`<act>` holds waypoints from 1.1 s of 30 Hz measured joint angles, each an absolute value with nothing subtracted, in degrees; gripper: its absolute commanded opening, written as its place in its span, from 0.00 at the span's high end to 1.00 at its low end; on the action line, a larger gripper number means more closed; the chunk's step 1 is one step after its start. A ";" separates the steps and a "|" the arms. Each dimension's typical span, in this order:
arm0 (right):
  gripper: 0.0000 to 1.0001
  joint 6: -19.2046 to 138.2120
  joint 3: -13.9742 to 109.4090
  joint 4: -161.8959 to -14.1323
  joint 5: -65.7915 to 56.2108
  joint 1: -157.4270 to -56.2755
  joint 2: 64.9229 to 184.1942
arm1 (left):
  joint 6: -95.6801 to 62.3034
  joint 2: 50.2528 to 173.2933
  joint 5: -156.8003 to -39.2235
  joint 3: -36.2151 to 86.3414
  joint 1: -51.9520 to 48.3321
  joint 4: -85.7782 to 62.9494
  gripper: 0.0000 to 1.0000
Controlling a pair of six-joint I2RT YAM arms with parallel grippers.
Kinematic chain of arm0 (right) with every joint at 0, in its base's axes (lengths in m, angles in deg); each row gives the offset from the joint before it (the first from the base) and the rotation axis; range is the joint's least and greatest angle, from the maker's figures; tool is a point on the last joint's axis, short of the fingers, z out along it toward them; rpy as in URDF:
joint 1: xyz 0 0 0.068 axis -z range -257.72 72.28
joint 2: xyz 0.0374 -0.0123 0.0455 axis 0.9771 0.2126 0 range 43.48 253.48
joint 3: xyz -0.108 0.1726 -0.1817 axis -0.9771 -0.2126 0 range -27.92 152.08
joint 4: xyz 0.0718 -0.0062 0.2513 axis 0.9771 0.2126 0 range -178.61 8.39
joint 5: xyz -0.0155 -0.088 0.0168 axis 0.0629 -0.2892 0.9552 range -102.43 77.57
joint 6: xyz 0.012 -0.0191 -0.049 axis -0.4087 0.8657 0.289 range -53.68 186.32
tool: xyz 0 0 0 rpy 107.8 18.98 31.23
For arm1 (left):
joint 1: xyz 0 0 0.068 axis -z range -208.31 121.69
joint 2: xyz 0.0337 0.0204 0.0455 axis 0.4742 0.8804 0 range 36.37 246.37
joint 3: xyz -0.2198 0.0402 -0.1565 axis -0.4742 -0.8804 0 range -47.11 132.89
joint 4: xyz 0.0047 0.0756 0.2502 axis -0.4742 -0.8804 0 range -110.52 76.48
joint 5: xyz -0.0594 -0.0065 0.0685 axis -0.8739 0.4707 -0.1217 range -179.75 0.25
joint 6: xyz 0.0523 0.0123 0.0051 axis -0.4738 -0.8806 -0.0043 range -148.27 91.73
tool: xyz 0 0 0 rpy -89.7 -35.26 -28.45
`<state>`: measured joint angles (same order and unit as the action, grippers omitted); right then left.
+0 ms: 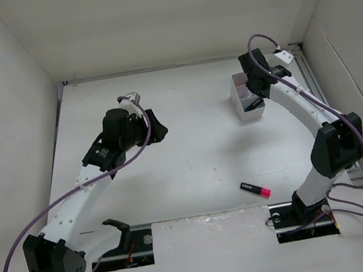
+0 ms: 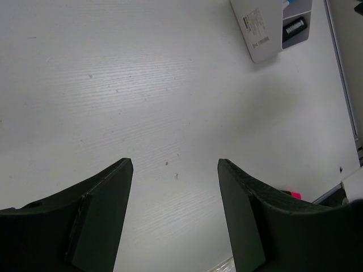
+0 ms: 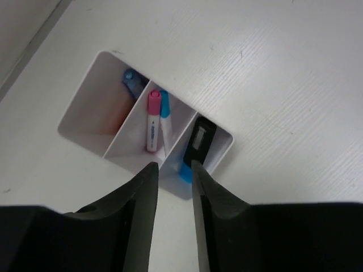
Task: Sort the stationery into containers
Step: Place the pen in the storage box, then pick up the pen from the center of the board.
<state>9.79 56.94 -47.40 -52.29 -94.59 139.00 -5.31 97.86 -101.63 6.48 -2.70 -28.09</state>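
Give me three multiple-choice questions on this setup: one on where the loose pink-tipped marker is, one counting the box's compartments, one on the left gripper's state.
1. Where does the black marker with the pink end lie?
A. inside the white box
B. on the table near the right arm's base
C. between the fingers of the left gripper

2. How many compartments does the white box show in the right wrist view?
A. one
B. three
C. five

3. How is the left gripper?
A. open, holding nothing
B. shut on a marker
C. shut on the box's rim

Answers:
1 B: the top view shows it flat on bare table just ahead of that base.
2 B: two dividers split the box into three.
3 A: its jaws stand wide apart with only table between them.
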 measured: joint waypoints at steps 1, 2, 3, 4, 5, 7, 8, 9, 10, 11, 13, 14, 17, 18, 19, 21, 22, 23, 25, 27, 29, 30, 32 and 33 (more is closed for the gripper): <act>0.80 10.83 56.53 -46.70 -51.37 -95.07 137.67 | -5.33 97.86 -101.61 6.48 -2.70 -27.98 0.41; 0.86 12.19 56.35 -45.96 -49.86 -95.50 136.62 | -5.31 97.86 -101.63 6.48 -2.70 -27.89 0.41; 0.92 13.41 56.11 -45.21 -47.41 -96.12 135.44 | -5.33 97.86 -101.61 6.48 -2.70 -27.89 0.41; 0.95 14.75 55.76 -44.01 -43.72 -97.23 133.93 | -5.33 97.86 -101.59 6.48 -2.70 -27.89 0.41; 0.95 15.56 55.59 -43.09 -41.67 -98.04 133.34 | -5.33 97.86 -101.59 6.48 -2.70 -27.89 0.41; 0.92 18.16 55.06 -39.51 -35.61 -101.10 132.40 | -5.33 97.86 -101.59 6.48 -2.70 -27.87 0.41; 0.81 19.34 54.36 -38.04 -33.03 -102.94 132.34 | -5.37 97.86 -101.56 6.48 -2.70 -27.87 0.41; 0.76 20.74 53.38 -36.16 -30.23 -105.10 132.42 | -5.46 97.86 -101.54 6.48 -2.70 -27.89 0.41; 0.69 21.92 52.24 -34.09 -27.76 -107.35 132.77 | -5.53 97.86 -101.54 6.48 -2.70 -27.89 0.41; 0.61 22.90 51.26 -31.68 -25.62 -109.54 133.28 | -5.55 97.86 -101.46 6.54 -2.70 -27.93 0.41; 0.35 24.50 49.45 -27.73 -22.30 -113.76 134.50 | -5.94 97.93 -101.02 6.98 -2.70 -28.02 0.41; 0.29 25.09 48.68 -26.20 -20.97 -115.42 135.03 | -6.14 98.04 -100.69 7.42 -2.70 -28.04 0.41; 0.19 26.51 45.64 -23.77 -17.80 -117.84 135.68 | -6.77 98.15 -99.84 9.14 -2.70 -28.00 0.41; 0.17 26.90 44.48 -23.25 -16.99 -117.93 135.77 | -6.86 98.12 -99.58 9.65 -2.70 -28.02 0.41; 0.16 27.10 43.52 -22.59 -16.35 -118.00 135.90 | -6.99 98.12 -99.27 10.19 -2.70 -28.02 0.41; 0.14 27.34 42.50 -21.65 -15.66 -118.04 136.60 | -7.21 97.86 -98.50 10.91 -2.70 -28.04 0.41; 0.14 27.34 42.45 -21.32 -15.41 -118.04 137.34 | -7.25 97.62 -98.20 11.20 -2.70 -28.20 0.41; 0.13 27.31 42.45 -21.30 -15.35 -118.04 138.26 | -7.30 97.32 -98.00 11.48 -2.70 -28.33 0.41; 0.13 26.86 42.28 -21.32 -15.35 -118.17 140.38 | -7.41 96.46 -97.61 12.22 -2.70 -28.83 0.41; 0.13 26.03 40.51 -22.15 -15.28 -118.21 141.91 | -7.47 95.37 -97.24 13.16 -2.90 -29.27 0.41; 0.13 24.93 37.03 -22.96 -15.04 -118.26 142.54 | -7.47 94.04 -97.02 13.93 -3.05 -29.44 0.41; 0.13 24.30 35.20 -23.33 -14.93 -118.26 142.70 | -7.47 93.38 -97.00 14.24 -3.23 -29.44 0.41; 0.13 23.01 32.03 -23.79 -14.80 -118.24 142.85 | -7.49 92.22 -96.87 14.59 -3.40 -29.51 0.41; 0.13 22.46 31.09 -23.97 -14.76 -118.24 142.87 | -7.49 91.79 -96.78 14.69 -3.53 -29.62 0.41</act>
